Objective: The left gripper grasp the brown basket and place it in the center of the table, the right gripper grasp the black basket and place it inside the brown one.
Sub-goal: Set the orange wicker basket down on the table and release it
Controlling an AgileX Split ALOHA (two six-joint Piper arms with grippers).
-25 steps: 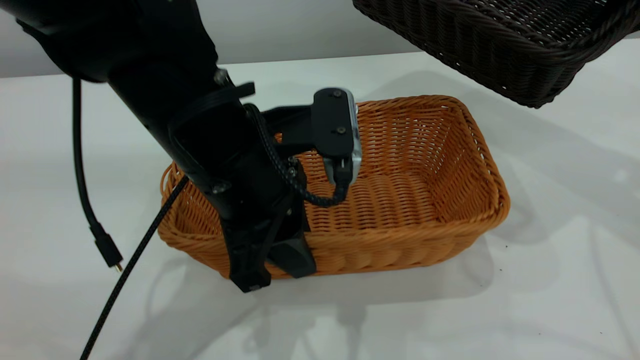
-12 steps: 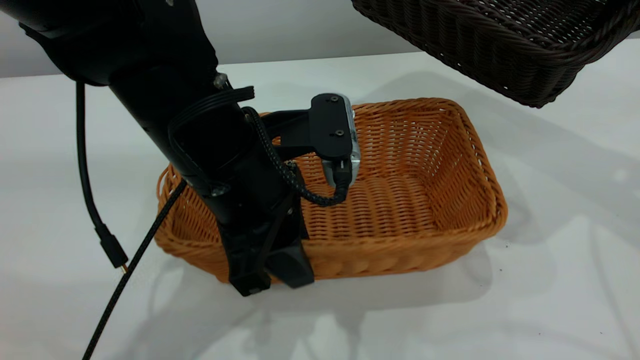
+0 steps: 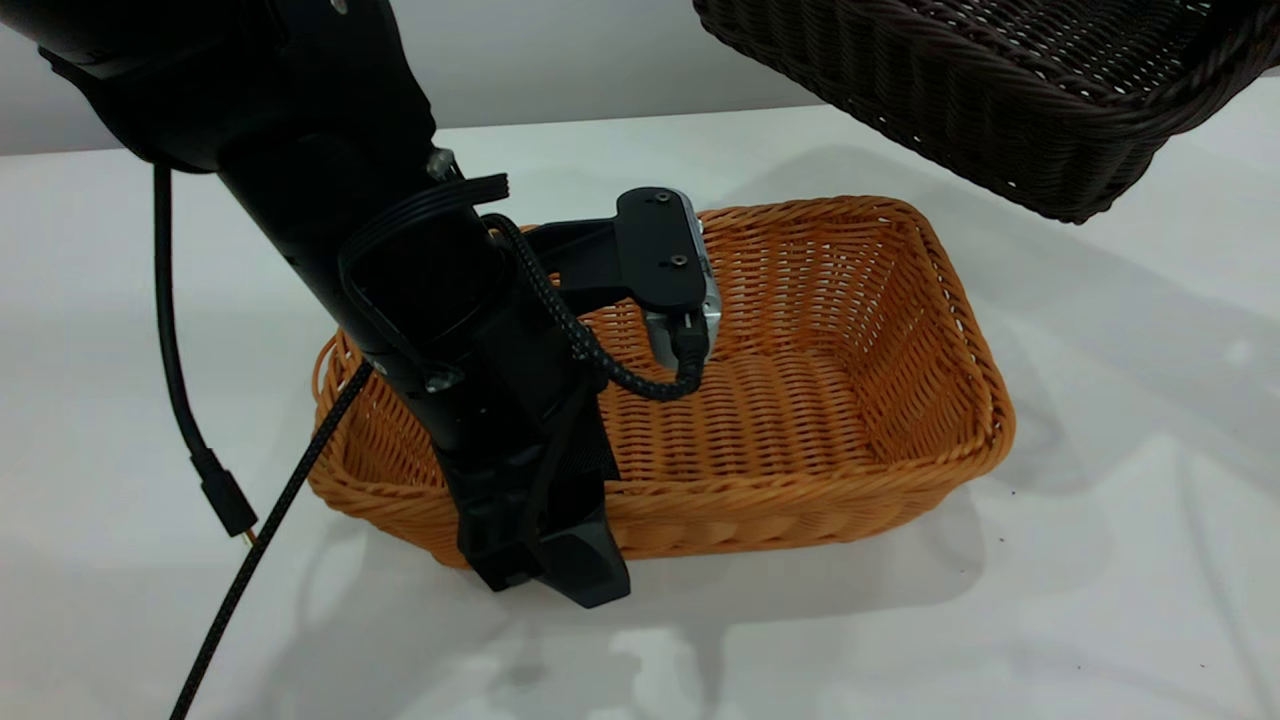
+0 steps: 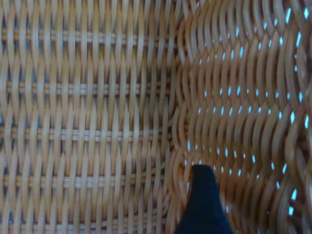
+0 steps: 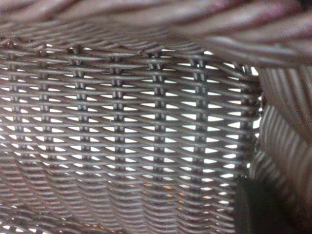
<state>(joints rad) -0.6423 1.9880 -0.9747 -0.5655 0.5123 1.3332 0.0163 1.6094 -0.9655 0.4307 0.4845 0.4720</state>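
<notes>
Brown basket (image 3: pixel 800 400): set on table (image 3: pixel 1100 560), near wall between my open left gripper (image 3: pixel 545 560) fingers; black basket (image 3: pixel 980 90) aloft beyond it, unplaced; right gripper's grip I cannot tell.

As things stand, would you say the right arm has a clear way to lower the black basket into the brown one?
Probably not yet. The black basket hangs above the far right corner of the brown basket, but the left claw straddles the brown basket's near wall, and its camera bracket overhangs the interior.
</notes>
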